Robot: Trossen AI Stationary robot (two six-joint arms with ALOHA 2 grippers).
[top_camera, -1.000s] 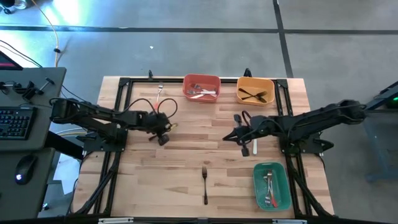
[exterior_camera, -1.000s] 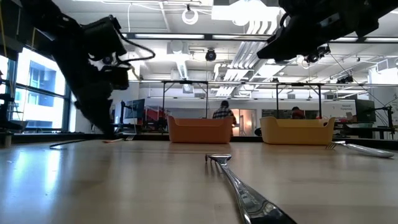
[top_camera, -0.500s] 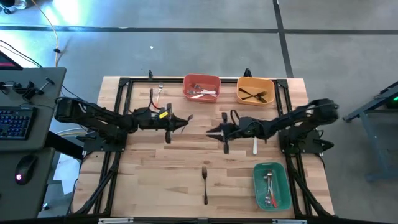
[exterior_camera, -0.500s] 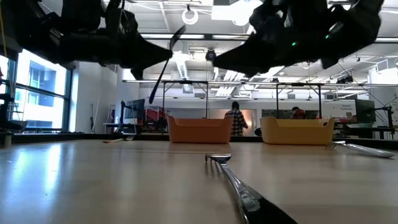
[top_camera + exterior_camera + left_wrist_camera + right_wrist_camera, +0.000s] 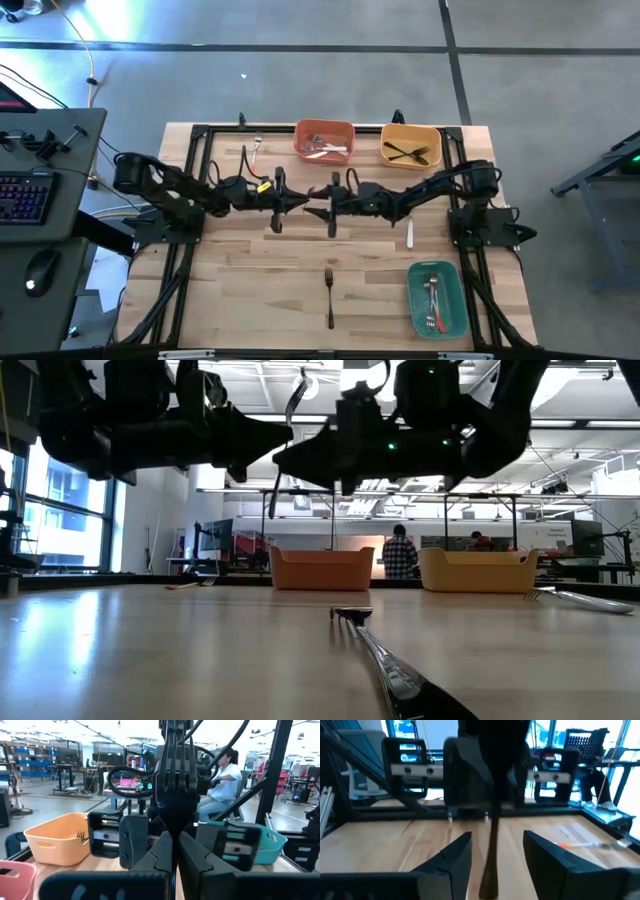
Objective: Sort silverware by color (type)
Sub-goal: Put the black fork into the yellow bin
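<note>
Mid-table, left gripper [image 5: 297,199] holding fork [image 5: 175,775]

Both arms are dark and slim-jointed, with looping black cables and a yellow tag near the left claw [image 5: 297,199].

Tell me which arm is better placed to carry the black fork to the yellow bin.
Right: the open jaws of the right gripper flank the black-handled metal fork held by the left gripper, and the yellow rectangular plastic bin lies nearer the right arm.
</note>
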